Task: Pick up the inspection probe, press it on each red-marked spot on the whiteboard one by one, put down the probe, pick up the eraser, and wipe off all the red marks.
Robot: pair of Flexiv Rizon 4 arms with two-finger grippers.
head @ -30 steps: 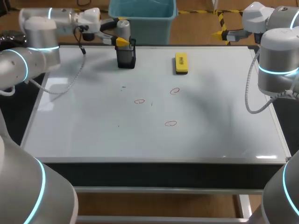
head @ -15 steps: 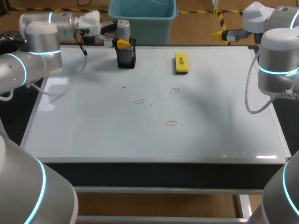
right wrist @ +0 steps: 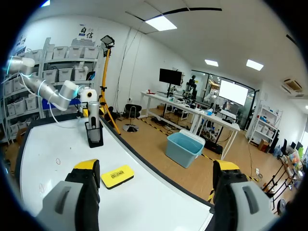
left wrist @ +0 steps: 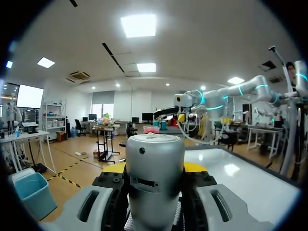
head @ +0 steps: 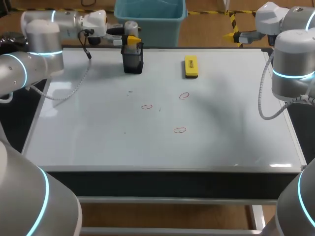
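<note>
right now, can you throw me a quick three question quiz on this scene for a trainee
1. Multiple choice: how many red marks are on the whiteboard? A) two B) three C) five
2. True or false: the eraser lies on the whiteboard, apart from the black holder.
3. Short answer: which end effector is at the inspection probe standing in the black holder?

Key
1. B
2. True
3. The left end effector, with the probe between its fingers. The right end effector is open and holds nothing.
</note>
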